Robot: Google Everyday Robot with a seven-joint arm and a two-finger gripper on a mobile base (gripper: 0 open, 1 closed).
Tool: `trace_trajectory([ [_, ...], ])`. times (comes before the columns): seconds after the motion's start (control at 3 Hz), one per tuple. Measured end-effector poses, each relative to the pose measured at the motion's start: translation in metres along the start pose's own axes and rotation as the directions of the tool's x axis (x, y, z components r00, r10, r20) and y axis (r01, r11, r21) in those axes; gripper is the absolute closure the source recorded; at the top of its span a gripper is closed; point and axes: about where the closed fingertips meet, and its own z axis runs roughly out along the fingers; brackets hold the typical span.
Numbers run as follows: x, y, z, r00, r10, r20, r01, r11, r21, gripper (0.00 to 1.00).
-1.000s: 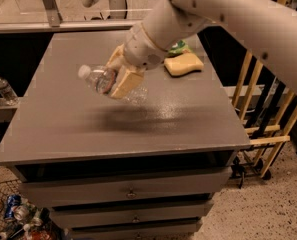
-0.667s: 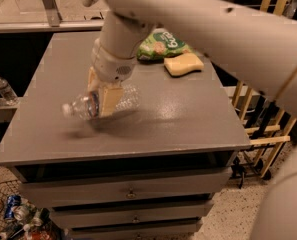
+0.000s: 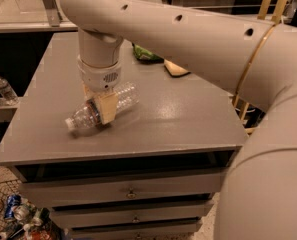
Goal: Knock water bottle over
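The water bottle is a clear ribbed plastic bottle lying nearly on its side on the grey table, its white cap pointing to the front left. Its label band is hidden behind my fingers. My gripper comes straight down from the big white arm and its tan fingers are closed around the bottle's middle. The bottle's base end sticks out to the right of the fingers, slightly raised.
A green bag and a yellow sponge lie at the back of the table. Another clear bottle stands on a low shelf at the left. Drawers are under the tabletop, and a wire basket of cans sits at the bottom left.
My gripper has carried the bottle from the table's middle to the left and front. The bottle has tipped further, cap end down, and now lies low on the tabletop.
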Motion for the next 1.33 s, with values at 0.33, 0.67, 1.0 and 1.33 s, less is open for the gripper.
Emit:
trace_trajectory([
  [0.33, -0.0006, -0.0002, 0.0002, 1.000, -0.001, 0.000, 0.001, 1.0000, 0.002, 0.60],
  [0.67, -0.0011, -0.0003, 0.0005, 1.000, -0.002, 0.000, 0.002, 1.0000, 0.003, 0.38],
  [1.0, -0.0016, -0.0004, 0.0007, 1.000, -0.003, 0.000, 0.003, 1.0000, 0.005, 0.13],
  [1.33, -0.0019, -0.0004, 0.0008, 1.000, -0.004, 0.000, 0.004, 1.0000, 0.006, 0.00],
])
